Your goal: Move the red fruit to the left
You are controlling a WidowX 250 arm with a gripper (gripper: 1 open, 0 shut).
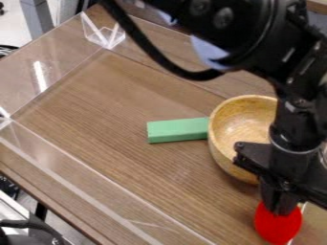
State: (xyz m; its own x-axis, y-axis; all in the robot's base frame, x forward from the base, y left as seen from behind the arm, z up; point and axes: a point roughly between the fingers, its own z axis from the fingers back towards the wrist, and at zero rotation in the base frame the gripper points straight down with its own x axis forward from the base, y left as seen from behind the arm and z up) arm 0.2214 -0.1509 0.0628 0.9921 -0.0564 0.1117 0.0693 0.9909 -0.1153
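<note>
The red fruit (277,224) sits on the wooden table near its front right edge, just in front of the wooden bowl (240,132). My gripper (282,204) comes straight down onto the fruit, and its dark fingers are drawn in against the fruit's upper part. The fingers hide the top of the fruit, so only its round red lower half shows. The black arm rises from the gripper and crosses the top right of the view.
A flat green rectangular block (178,130) lies left of the bowl, mid-table. Clear plastic walls (57,59) stand along the left and back of the table. The front table edge (128,226) runs diagonally below the fruit.
</note>
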